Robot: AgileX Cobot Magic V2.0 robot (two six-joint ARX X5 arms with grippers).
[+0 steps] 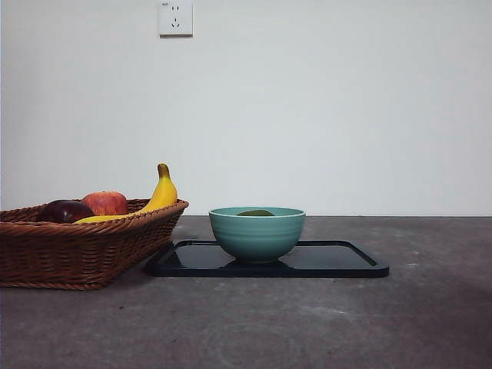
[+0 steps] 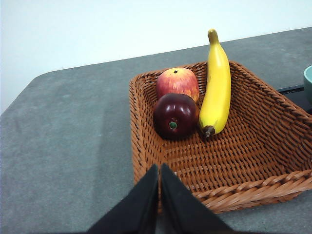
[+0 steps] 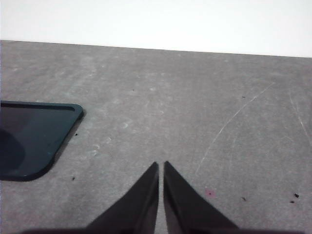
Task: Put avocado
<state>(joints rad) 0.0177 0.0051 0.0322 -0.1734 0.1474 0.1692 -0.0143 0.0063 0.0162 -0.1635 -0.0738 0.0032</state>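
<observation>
— Dull green, just a sliver of it: is that the avocado (image 1: 256, 213)?

— Yes. It lies inside the teal bowl (image 1: 257, 233), and only its top shows over the rim in the front view.

— And the bowl stands on what?

— On a black tray (image 1: 338, 261), toward its left half. The tray lies flat on the grey table (image 1: 307, 323).

— What is to the left of it?

— A woven wicker basket (image 1: 77, 250), with its right end just beside the tray's left edge. It holds a red apple (image 2: 177, 83), a dark maroon round fruit (image 2: 175, 115) on the near side of the apple and touching it, and a banana (image 2: 216, 85) lying along the right of both, its stem end leaning on the far rim.

— Where are the arms?

— Neither shows in the front view. The left gripper (image 2: 159, 168) hovers over the basket's near rim, its two black jaws pressed together with nothing between them. The right gripper (image 3: 161, 165) hangs over bare table to the right of the tray, also pinched closed and empty.

— Anything on the wall?

— A white socket (image 1: 175, 18), high up.
</observation>
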